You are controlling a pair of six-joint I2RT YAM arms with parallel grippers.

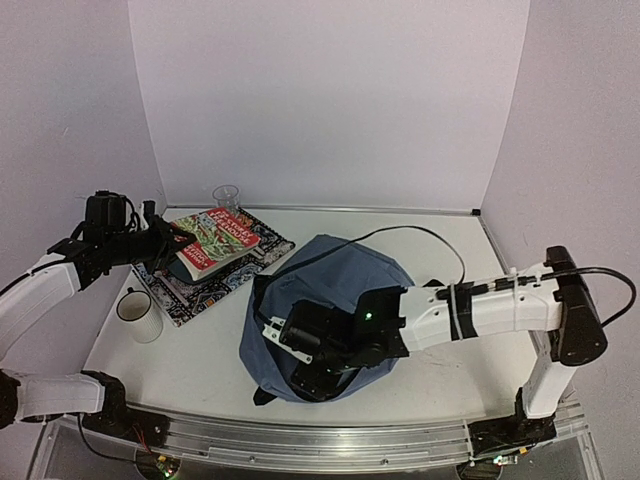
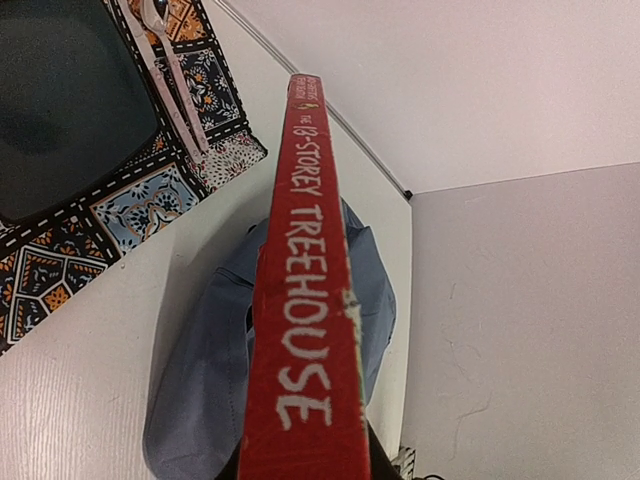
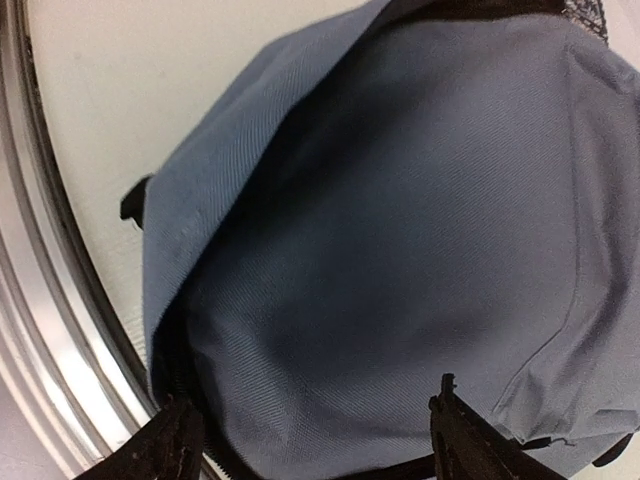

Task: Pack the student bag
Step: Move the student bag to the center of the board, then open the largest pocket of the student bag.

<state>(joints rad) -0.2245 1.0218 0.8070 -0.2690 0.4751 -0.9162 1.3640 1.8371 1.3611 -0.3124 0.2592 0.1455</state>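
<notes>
Grey-blue student bag [image 3: 400, 250] beneath wide right fingers [image 3: 462, 432]; left fingers [image 1: 170, 238] clamp red book [image 2: 305, 330].

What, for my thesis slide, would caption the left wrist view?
Spine of the red book in front, student bag beyond, patterned mat at left.

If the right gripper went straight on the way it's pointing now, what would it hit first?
The soft grey-blue fabric backpack. The right gripper points at its cloth panel with the jaws apart and nothing showing in between. How near the cloth is, the wrist view does not tell.
</notes>
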